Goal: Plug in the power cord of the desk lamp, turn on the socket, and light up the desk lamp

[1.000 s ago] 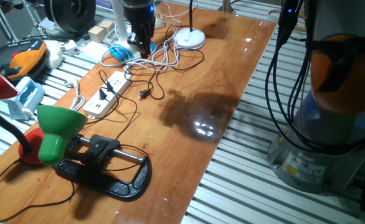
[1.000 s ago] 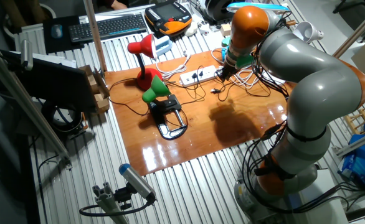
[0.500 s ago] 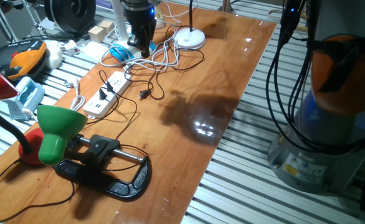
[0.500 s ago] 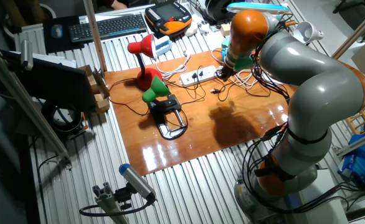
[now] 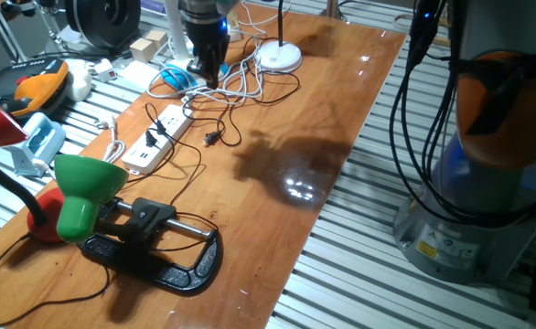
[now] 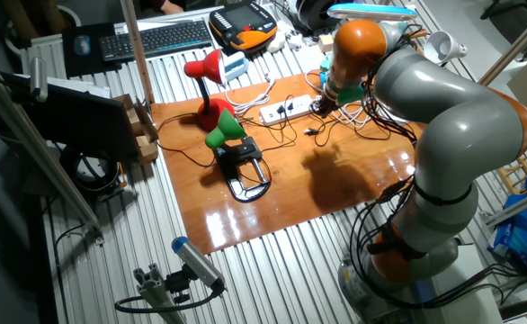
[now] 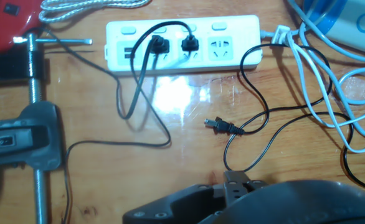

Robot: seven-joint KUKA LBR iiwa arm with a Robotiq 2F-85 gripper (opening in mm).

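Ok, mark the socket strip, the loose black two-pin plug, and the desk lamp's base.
socket [image 7: 182,45]: hand view, middle of its white top face.
black two-pin plug [image 7: 220,126]: hand view, plug body behind the pins.
desk lamp [image 5: 278,58]: one fixed view, top of its round white base.

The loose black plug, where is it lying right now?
In the hand view the loose black plug lies unplugged on the wood just below the socket, left of the white power cord.

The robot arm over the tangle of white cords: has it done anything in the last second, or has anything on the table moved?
The gripper sank slightly above the white cords; whether it holds anything cannot be told. The power strip, loose black plug and green lamp stayed put.
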